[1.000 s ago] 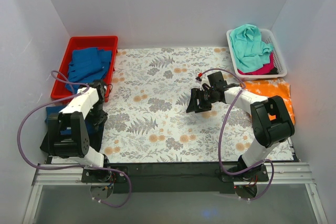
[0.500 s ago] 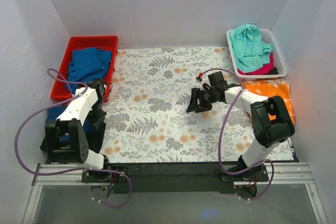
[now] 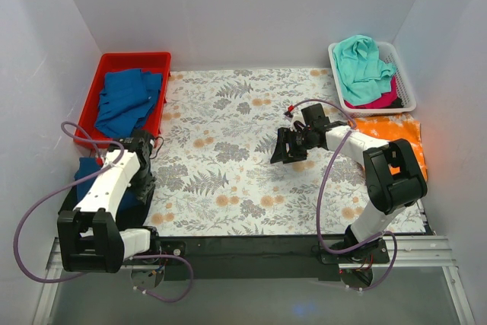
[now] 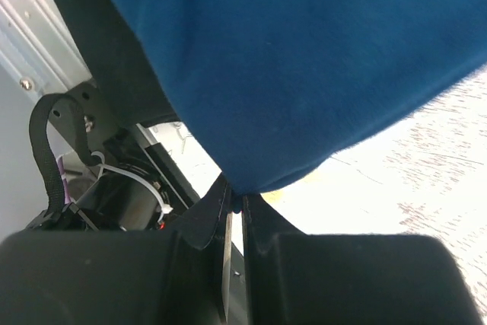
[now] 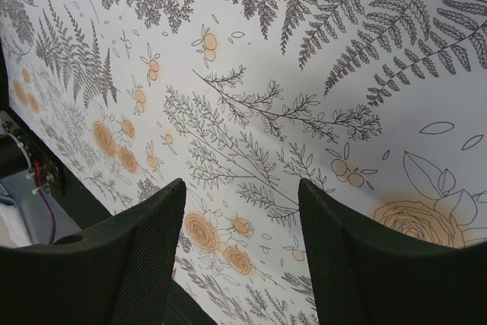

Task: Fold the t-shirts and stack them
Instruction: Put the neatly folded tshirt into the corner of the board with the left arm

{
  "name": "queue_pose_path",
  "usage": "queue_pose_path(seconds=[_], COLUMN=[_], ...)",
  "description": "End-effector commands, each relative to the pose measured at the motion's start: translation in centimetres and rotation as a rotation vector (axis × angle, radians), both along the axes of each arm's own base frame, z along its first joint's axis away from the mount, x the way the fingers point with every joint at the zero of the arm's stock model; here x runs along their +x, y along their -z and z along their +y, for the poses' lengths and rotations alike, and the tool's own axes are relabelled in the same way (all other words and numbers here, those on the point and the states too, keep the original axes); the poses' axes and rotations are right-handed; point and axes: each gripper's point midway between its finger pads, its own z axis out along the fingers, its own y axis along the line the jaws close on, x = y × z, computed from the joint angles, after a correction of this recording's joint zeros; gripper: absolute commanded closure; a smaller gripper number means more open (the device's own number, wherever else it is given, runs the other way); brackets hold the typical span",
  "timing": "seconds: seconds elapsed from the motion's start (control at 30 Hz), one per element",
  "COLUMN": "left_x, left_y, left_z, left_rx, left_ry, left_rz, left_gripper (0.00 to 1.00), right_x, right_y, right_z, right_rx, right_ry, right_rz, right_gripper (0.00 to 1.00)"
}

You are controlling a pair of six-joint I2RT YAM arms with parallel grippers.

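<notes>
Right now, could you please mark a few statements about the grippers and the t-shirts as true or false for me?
1. The left gripper is shut on the edge of a blue t-shirt. True.
2. The right gripper holds the orange t-shirt. False: it is open and empty above the floral tablecloth, and the orange t-shirt lies on the table beside the white basket.
3. The red bin holds blue shirts. True.
4. The white basket is empty. False: a teal t-shirt and a pink t-shirt lie in it.
</notes>
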Motion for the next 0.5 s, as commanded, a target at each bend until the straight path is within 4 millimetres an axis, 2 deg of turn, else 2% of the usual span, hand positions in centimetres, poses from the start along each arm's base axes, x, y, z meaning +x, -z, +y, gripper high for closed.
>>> queue_pose_path(seconds=[0.0,0.07,0.1,0.17,0.2,0.27,0.3,0.33,0.37,0.43,0.47], left_x=[-2.4,-3.0,-3.2,-3.1,-2.8,-1.9,-0.6,0.2,1.0,3.5,4.1], left_y=[0.5,1.0,1.2,1.2,1.1,0.2,-0.7,-1.5,-2.2,-4.2,-4.9], left_z=[0.1,0.4,0.7,0.8,0.7,0.8,0.8,0.6,0.4,-0.1,-0.1], left_rx=[0.018,0.041,0.056,0.065,0.064,0.067,0.063,0.047,0.035,0.002,0.003], left_ry=[-0.052,-0.058,-0.059,-0.068,-0.069,-0.071,-0.073,-0.050,-0.035,0.005,0.033], left_rz=[0.062,0.090,0.109,0.111,0.101,0.050,-0.016,-0.072,-0.119,-0.257,-0.283], left_gripper=[1.00,1.00,0.95,0.80,0.63,0.52,0.40,0.39,0.30,0.24,0.23], right_x=[0.6,0.6,0.6,0.7,0.7,0.8,0.7,0.6,0.7,0.6,0.7], right_y=[-1.2,-1.2,-1.2,-1.3,-1.2,-1.3,-1.2,-1.0,-1.0,-1.0,-1.0], right_z=[0.0,0.0,-0.1,-0.2,-0.3,-0.5,-0.5,-0.6,-0.6,-0.6,-0.7], right_rx=[0.018,0.015,0.014,0.011,0.006,0.004,0.001,0.000,-0.001,-0.001,-0.003], right_ry=[0.002,0.002,0.003,0.004,0.009,0.015,0.014,0.013,0.016,0.017,0.020], right_rz=[-0.049,-0.051,-0.052,-0.057,-0.057,-0.059,-0.057,-0.053,-0.054,-0.052,-0.055], right_gripper=[0.34,0.34,0.34,0.34,0.34,0.34,0.34,0.34,0.34,0.34,0.34])
